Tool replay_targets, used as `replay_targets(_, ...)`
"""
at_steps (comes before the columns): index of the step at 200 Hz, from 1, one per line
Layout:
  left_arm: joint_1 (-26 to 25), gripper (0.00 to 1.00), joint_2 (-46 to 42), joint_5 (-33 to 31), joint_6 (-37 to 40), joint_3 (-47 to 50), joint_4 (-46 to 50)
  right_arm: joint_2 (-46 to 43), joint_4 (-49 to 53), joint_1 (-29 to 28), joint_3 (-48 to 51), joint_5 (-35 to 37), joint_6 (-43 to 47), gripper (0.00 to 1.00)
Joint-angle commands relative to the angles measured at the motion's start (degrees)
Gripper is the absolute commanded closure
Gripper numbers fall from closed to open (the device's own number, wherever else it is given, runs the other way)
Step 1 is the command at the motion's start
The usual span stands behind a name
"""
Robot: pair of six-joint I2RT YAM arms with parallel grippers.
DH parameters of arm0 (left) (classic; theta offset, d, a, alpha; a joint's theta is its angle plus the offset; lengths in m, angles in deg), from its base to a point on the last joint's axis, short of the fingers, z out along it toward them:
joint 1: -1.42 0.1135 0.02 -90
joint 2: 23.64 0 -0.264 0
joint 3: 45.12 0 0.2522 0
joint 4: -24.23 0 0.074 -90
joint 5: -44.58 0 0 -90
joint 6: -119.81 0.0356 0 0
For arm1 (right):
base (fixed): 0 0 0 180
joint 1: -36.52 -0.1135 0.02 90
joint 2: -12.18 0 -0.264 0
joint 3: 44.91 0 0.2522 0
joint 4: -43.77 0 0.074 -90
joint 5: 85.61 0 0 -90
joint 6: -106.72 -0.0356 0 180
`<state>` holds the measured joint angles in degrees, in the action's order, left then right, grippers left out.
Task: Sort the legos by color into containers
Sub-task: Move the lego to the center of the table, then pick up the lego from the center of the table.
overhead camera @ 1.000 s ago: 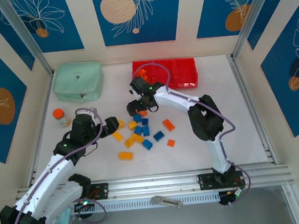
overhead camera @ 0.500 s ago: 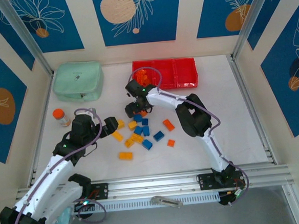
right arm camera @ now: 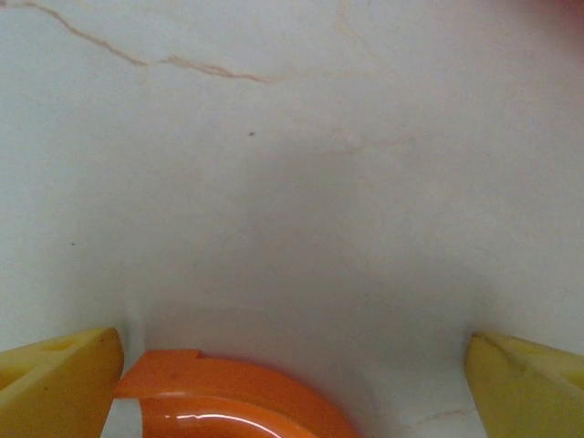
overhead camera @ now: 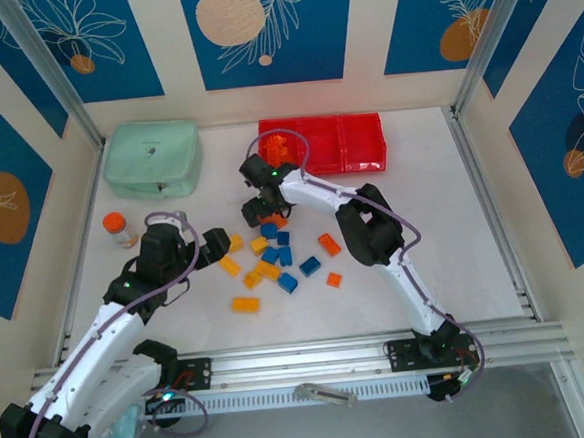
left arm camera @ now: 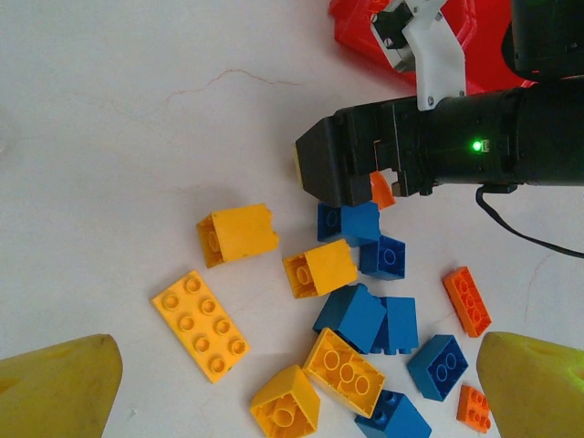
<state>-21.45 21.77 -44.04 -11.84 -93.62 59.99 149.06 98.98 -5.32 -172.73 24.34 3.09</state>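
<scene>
The legos (overhead camera: 273, 260) lie scattered mid-table: blue, yellow and orange bricks. The red containers (overhead camera: 352, 143) stand at the back, with orange bricks (overhead camera: 279, 146) in the left bin. My right gripper (overhead camera: 262, 207) is down at the pile's far edge, open. Its yellow fingertips (right arm camera: 57, 381) stand wide apart on either side of a curved orange brick (right arm camera: 228, 397), which lies on the table near the left finger. My left gripper (overhead camera: 224, 246) hovers open at the pile's left side, above yellow bricks (left arm camera: 199, 324) and blue bricks (left arm camera: 365, 315).
A mint green pouch (overhead camera: 153, 158) lies at the back left. An orange-capped bottle (overhead camera: 120, 229) stands beside my left arm. The right arm's black wrist (left arm camera: 438, 151) crosses above the pile in the left wrist view.
My right gripper has shifted left and slightly back along the pile's far edge. The left arm has stayed put.
</scene>
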Motion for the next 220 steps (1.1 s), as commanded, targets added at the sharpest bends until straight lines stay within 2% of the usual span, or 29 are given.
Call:
replay_targets(1,0.6,0.01,0.4,-0.8,0.7,0.3,0.8,0.7,3.0,1.2,-0.7,2.4,-2.9,0.03)
replay_targets(47,0.6,0.01,1.8,0.0,0.6,0.3,-0.2,-4.4,3.0,3.9,5.5,5.0,-7.2,0.05)
replay_targets(99,0.7,0.01,2.7,1.1,0.2,0.2,-1.5,-11.1,1.5,7.8,13.1,1.6,-10.6,0.13)
replay_targets(118,0.7,0.01,2.9,1.3,0.2,-0.3,-1.5,-13.6,1.2,7.4,14.9,2.2,-10.6,0.16)
replay_targets(144,0.7,0.01,2.9,1.9,0.0,-0.7,-1.4,-16.5,-0.3,6.3,18.3,1.7,-8.5,0.16)
replay_targets(186,0.7,0.01,2.1,1.6,0.0,-0.7,-0.6,-17.6,1.1,6.7,22.0,0.4,-10.1,0.13)
replay_targets(220,0.7,0.01,1.8,1.4,-0.4,-0.2,-0.9,-16.9,1.4,6.0,23.0,1.1,-11.4,0.17)
